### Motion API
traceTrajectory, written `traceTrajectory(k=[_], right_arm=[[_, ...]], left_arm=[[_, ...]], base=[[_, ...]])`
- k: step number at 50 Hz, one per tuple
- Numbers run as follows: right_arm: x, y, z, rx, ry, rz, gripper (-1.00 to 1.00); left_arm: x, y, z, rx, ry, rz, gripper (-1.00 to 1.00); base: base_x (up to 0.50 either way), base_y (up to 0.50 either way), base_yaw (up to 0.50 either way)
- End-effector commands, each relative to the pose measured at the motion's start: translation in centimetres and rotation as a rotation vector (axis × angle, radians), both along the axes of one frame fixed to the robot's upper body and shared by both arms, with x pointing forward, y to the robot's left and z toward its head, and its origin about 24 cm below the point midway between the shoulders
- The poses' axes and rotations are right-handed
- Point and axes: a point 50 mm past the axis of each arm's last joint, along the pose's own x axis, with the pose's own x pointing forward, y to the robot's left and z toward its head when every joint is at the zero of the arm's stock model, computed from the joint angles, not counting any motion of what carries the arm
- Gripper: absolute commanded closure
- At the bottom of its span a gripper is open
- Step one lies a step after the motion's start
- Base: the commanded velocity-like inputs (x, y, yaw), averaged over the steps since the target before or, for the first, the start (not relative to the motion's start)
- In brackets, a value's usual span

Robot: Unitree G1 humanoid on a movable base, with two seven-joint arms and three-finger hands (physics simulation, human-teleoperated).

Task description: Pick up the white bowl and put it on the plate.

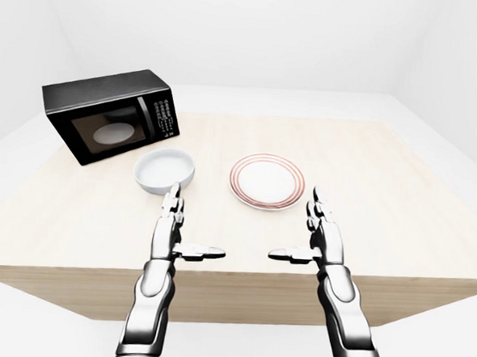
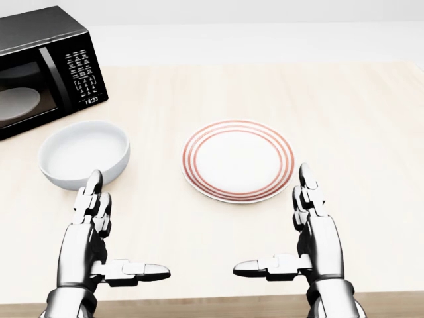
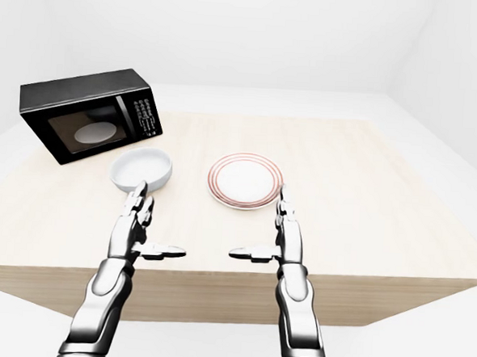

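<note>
The bowl (image 2: 84, 154) sits on the table (image 2: 344, 119) at about 10 o'clock in the head view, empty and upright, and nothing touches it yet. The plate (image 2: 238, 159) with red rings lies just beside it toward 3 o'clock, with a strip of bare wood between them, so the carry will be short. My left hand (image 2: 99, 248) hovers at about 6 o'clock from the bowl, fingers stretched out and thumb pointing to the side, holding nothing; the fingertips (image 2: 95, 180) seem to be near the bowl's closest rim, but I cannot tell if they are over it or only before it. My right hand (image 2: 311, 248) is the same, spread wide and empty, at about 5 o'clock from the plate. I judge that the step now is the reach with the left hand. To do it well, I should bring the fingers over the near rim and the thumb outside the wall, then pinch the rim firmly, because the wall is smooth and curved and may slip. I should not push forward, since the microwave (image 2: 40, 66) stands close at 11 o'clock and the bowl could slide against it. Then I lift straight up before moving toward 3 o'clock.
</note>
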Motion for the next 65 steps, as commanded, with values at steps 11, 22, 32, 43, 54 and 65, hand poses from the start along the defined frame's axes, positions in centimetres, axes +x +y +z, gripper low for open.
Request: traceTrajectory(k=[11,22,32,43,54,65], right_arm=[[-0.2,-0.4,0.5,-0.040,-0.020,-0.010,-1.00],[-0.4,-0.1,0.7,-0.052,-0.019,0.001,-1.00],[-0.4,0.0,0.9,-0.044,-0.025,0.007,-1.00],[-0.4,0.0,0.8,-0.041,-0.025,0.008,-1.00],[-0.4,0.2,0.6,-0.038,-0.020,0.014,-1.00],[-0.3,0.5,0.3,-0.039,-0.001,0.033,-1.00]], left_arm=[[0.1,0.7,0.0,0.000,0.000,0.000,-1.00],[0.0,0.7,0.1,0.000,-0.001,0.000,-1.00],[0.1,0.7,0.1,-0.003,0.002,0.003,-1.00],[0.1,0.7,0.0,-0.002,0.001,0.002,-1.00],[0.0,0.7,0.1,-0.001,0.000,0.001,-1.00],[0.0,0.7,0.2,-0.001,-0.001,0.001,-1.00]], base=[[0.00,0.00,0.00],[0.00,0.27,0.00],[0.00,0.45,0.00],[0.00,0.45,0.00],[0.00,0.45,0.00],[0.00,0.16,0.00]])
